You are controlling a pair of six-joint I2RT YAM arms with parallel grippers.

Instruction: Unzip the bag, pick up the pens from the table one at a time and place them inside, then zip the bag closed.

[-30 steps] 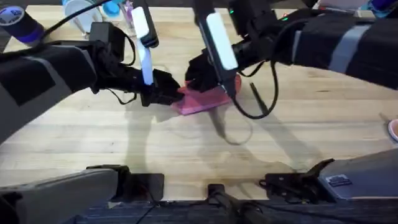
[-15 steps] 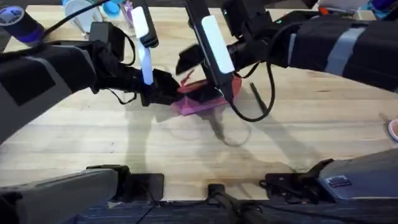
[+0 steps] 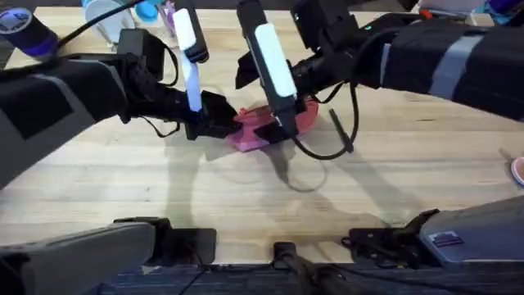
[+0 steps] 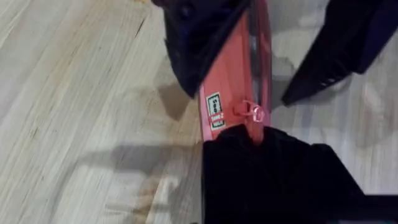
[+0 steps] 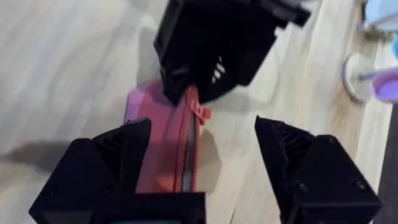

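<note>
Black sleeved arms, grey bands, white link covers, looping black cables

robot lab, two arms, plank table

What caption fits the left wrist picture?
Left pincer pinches the pink bag's end beside its zipper pull.

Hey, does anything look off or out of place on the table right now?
Nothing stands out. The bag is held up over the table, left gripper shut on its end by the zipper pull; right gripper open over it.
</note>
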